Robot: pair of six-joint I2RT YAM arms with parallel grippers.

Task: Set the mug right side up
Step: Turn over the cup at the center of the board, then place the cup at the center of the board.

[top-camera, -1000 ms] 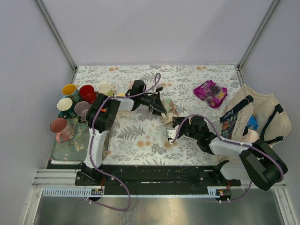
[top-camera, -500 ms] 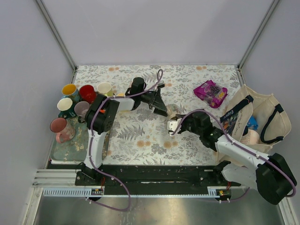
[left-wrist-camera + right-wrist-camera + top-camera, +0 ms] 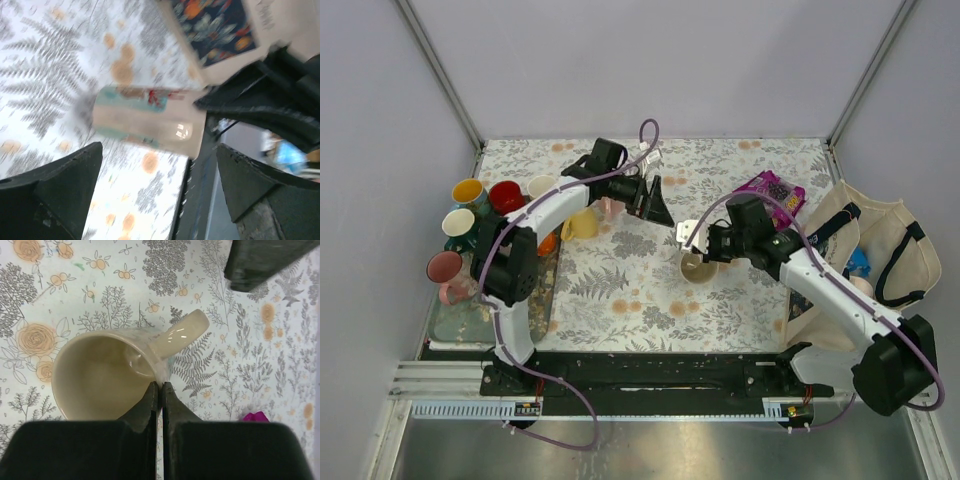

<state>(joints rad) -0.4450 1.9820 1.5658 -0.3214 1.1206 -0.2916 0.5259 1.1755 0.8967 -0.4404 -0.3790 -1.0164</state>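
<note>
Both arms have shifted in the last second. The left hand (image 3: 660, 203) has let go of the mug (image 3: 700, 267) and risen, its fingers now spread wide and holding nothing. The right arm has risen at the elbow and brought the mug from a tilt between the two hands to mouth-up. The right hand (image 3: 160, 386) is clenched on the mug's rim just beside the root of the handle, its fingers pressed nearly flat together. The mug is right of centre on the bench (image 3: 620, 290). Whether its base rests on the cloth or hangs just above it, I cannot tell.

The mug is glazed ceramic, a cream cylinder inside, with a glossy, rounded loop handle. The bench wears a pale cloth printed with grey ferns and orange blossoms.

Only the right wrist view looks from close up into the mug and shows the pinch at the rim. Only the left wrist view, which is blurred, shows the outer wall side-on: a teal band and red marks on cream, with the left hand's two dark fingers (image 3: 55, 195) well apart from it. The overhead view alone takes in a tray (image 3: 460, 320) with coloured mugs (image 3: 506, 195) at the left edge; it also shows a purple packet (image 3: 770, 192) and a tote bag (image 3: 865, 245) on the right.
</note>
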